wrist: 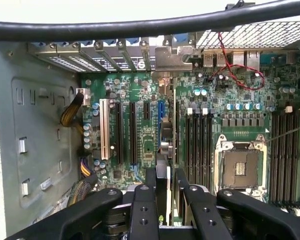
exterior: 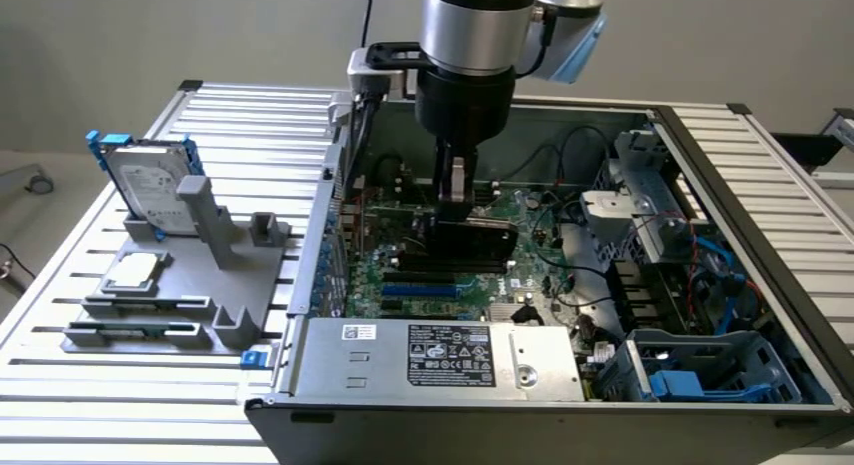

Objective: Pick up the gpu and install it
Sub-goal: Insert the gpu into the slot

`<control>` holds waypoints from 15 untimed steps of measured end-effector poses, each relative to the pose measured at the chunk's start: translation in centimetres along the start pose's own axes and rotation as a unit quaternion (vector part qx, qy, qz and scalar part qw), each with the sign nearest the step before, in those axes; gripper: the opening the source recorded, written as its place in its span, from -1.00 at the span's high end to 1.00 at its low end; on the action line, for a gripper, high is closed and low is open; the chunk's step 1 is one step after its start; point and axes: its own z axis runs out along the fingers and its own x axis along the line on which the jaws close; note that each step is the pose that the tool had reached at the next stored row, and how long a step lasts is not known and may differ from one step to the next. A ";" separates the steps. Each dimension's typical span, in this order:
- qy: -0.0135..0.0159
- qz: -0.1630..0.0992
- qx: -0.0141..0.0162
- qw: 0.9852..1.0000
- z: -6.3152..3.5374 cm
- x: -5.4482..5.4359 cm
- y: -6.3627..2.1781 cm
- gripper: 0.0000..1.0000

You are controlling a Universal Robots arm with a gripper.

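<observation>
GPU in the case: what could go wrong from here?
1. The gripper holds the gpu on edge above the motherboard, which has several parallel slots. A small offset could put it in the wrong slot or beside one.
2. The card's rear end has to line up with the rear slot covers and may catch there.
3. The open CPU socket lies close by, so a slipped card could strike it.
</observation>
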 end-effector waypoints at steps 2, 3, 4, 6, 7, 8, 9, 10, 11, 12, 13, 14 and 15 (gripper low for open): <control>0.000 0.000 0.000 1.000 0.10 0.0 0.28 0.48; 0.000 0.000 0.000 1.000 0.12 0.1 0.30 0.48; 0.000 0.000 0.000 1.000 0.12 0.1 0.34 0.48; 0.000 0.000 0.000 1.000 0.12 0.1 0.36 0.48; 0.000 0.000 0.000 1.000 0.12 0.1 0.36 0.48; 0.000 0.000 0.000 1.000 0.12 0.1 0.36 0.48; 0.000 0.000 0.001 1.000 0.17 0.1 0.40 0.48; 0.000 0.000 0.004 1.000 0.26 0.1 0.56 0.48; 0.000 0.000 0.005 1.000 0.34 0.1 0.66 0.48; 0.000 0.000 0.005 1.000 0.45 0.2 0.73 0.48; 0.000 0.000 0.005 1.000 0.58 0.2 0.81 0.48; 0.000 0.000 0.005 1.000 0.68 0.2 0.86 0.48; 0.000 0.000 0.005 1.000 0.71 0.2 0.88 0.48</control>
